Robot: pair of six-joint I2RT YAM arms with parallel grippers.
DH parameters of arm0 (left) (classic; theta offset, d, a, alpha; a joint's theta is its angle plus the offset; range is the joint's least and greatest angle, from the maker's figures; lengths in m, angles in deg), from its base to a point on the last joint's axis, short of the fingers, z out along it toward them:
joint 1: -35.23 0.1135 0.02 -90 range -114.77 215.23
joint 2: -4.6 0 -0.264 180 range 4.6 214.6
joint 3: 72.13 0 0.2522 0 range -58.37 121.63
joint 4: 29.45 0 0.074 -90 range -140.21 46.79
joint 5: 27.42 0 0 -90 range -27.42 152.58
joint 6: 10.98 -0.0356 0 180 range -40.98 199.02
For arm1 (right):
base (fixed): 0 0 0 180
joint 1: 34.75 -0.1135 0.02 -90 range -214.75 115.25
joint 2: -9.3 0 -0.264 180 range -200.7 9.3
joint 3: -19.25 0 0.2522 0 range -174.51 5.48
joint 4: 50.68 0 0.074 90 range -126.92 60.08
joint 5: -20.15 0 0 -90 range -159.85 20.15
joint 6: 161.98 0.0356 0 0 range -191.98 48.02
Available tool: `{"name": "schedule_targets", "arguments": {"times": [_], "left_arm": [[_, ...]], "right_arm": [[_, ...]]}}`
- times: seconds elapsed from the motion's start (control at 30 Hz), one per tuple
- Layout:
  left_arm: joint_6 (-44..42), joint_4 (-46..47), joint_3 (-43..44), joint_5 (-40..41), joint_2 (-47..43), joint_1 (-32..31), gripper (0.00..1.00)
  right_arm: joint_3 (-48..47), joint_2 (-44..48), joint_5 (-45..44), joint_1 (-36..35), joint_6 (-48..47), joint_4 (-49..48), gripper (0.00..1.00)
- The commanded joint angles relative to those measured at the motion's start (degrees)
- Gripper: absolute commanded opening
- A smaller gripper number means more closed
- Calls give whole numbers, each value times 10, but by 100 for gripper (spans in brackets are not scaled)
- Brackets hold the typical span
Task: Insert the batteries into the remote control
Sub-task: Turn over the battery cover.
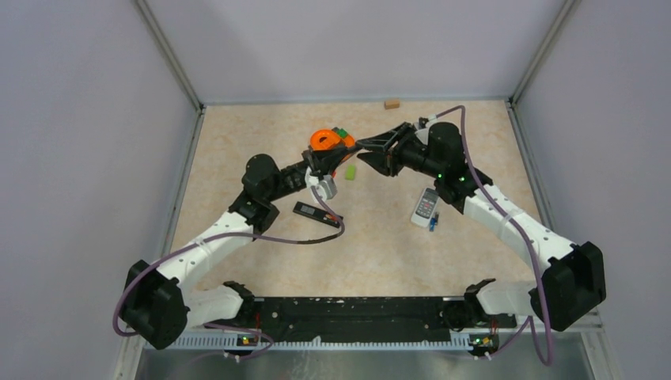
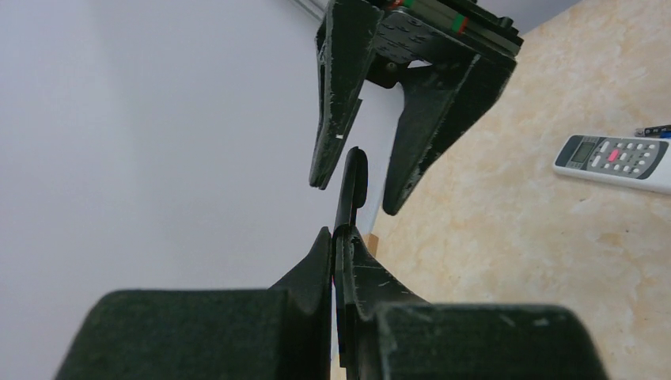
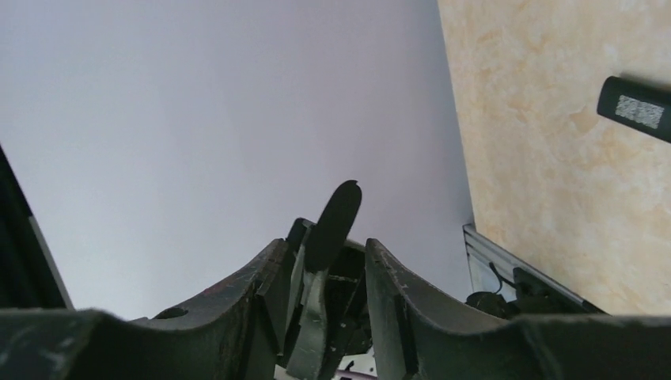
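Note:
My left gripper (image 2: pixel 339 237) is shut on a thin black flat cover (image 2: pixel 350 186), held edge-on above the table. My right gripper (image 2: pixel 358 184) faces it at the same height, open, one finger on each side of the cover's tip and neither touching it. In the right wrist view the cover (image 3: pixel 335 215) rises between my right gripper's (image 3: pixel 324 252) fingers. From the top, the left gripper (image 1: pixel 331 158) and the right gripper (image 1: pixel 362 152) meet at mid table. A black remote control (image 1: pixel 316 214) lies below them. A blue battery (image 1: pixel 434 223) lies beside a white remote (image 1: pixel 426 206).
An orange round object (image 1: pixel 327 140) with a green block (image 1: pixel 342 132) sits behind the grippers, and another green block (image 1: pixel 350 170) lies below them. A small wooden block (image 1: pixel 391 104) rests by the back wall. Walls close in the table (image 1: pixel 237 150) at its left, right and back.

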Motion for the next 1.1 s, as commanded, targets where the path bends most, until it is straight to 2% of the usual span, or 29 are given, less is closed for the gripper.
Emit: {"name": "schedule_targets", "arguments": {"times": [0.0, 0.13, 0.23, 0.33, 0.4, 0.47, 0.5, 0.53, 0.6, 0.73, 0.87, 0.97, 1.07], "left_arm": [[-71, 17, 10, 1, -5, -13, 2], [-75, 31, 0, 8, -4, -22, 7], [-74, 49, -13, 21, -6, -30, 11], [-68, 52, -21, 32, -6, -33, 19], [-52, 70, -31, 45, -7, -35, 40], [11, 130, -48, 92, -8, -38, 71], [93, 169, -55, 128, -10, -39, 95], [140, 177, -55, 158, -14, -39, 98], [212, 118, -44, 183, -30, -39, 99], [450, 19, -19, 252, -66, -39, 99], [675, -84, 11, 269, -93, -37, 99], [826, -153, 37, 237, -94, -35, 99], [1008, -139, 35, 200, -82, -29, 99]], "right_arm": [[-2, 3, 20, 1, 52, -69, 37], [12, 4, 18, 1, 67, -98, 23], [17, 3, 18, 1, 74, -103, 2], [19, 6, 10, 1, 65, -94, 0], [24, 9, 5, 1, 62, -97, 0], [31, 11, -1, 1, 60, -105, 0], [34, 12, -7, 1, 56, -109, 0], [35, 12, -13, 1, 51, -110, 0], [36, 13, -27, 2, 33, -115, 0], [37, 18, -64, 2, -19, -117, 0], [57, 35, -94, 2, -82, -142, 0], [77, 54, -108, 2, -138, -188, 0], [106, 74, -105, 1, -173, -260, 0]]}}
